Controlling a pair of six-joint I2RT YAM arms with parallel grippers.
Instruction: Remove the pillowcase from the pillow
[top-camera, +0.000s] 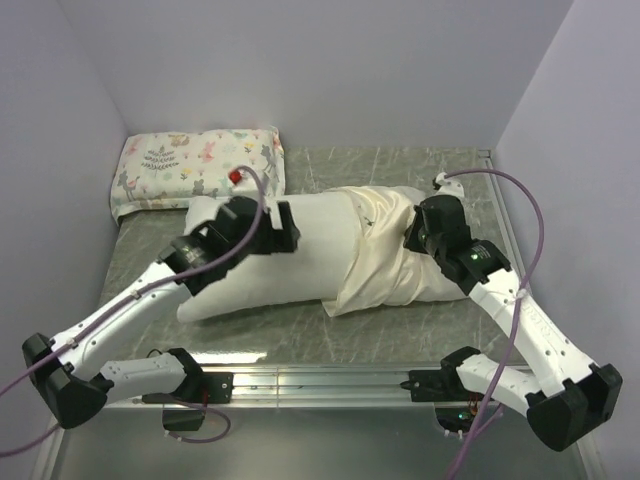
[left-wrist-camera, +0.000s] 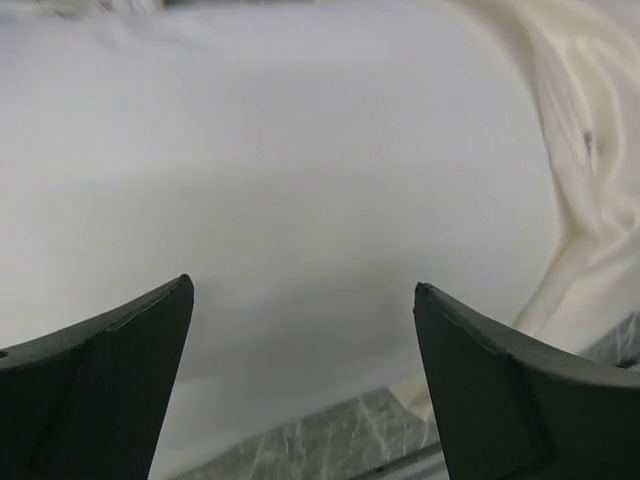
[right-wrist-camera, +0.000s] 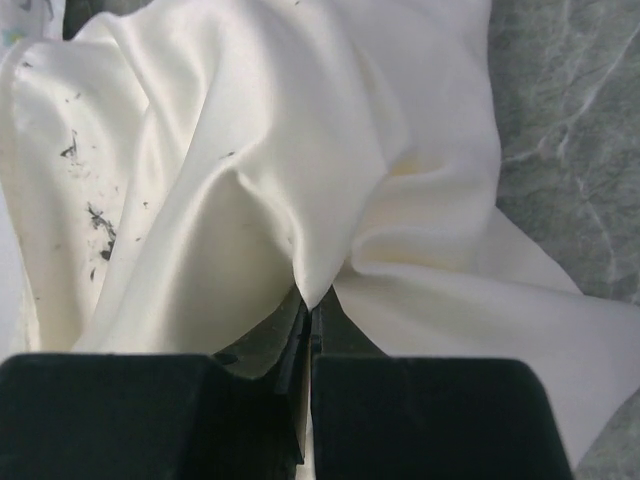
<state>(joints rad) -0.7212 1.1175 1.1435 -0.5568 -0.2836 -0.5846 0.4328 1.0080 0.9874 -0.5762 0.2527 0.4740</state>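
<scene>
The plain white pillow (top-camera: 290, 262) lies across the middle of the table, its left part bare. The cream satin pillowcase (top-camera: 385, 255) is bunched over its right end. My left gripper (top-camera: 285, 232) hovers over the bare pillow (left-wrist-camera: 280, 170), jaws wide open and empty. My right gripper (top-camera: 412, 236) is shut on a pinched fold of the pillowcase (right-wrist-camera: 300, 180); the fabric rises in a peak from its closed fingertips (right-wrist-camera: 305, 315). The pillowcase edge also shows at the right of the left wrist view (left-wrist-camera: 590, 150).
A smaller floral and animal-print pillow (top-camera: 195, 165) lies at the back left against the wall. Grey marble tabletop (top-camera: 400, 335) shows around the pillow. A metal rail (top-camera: 320, 380) runs along the near edge. Walls close in on left, back and right.
</scene>
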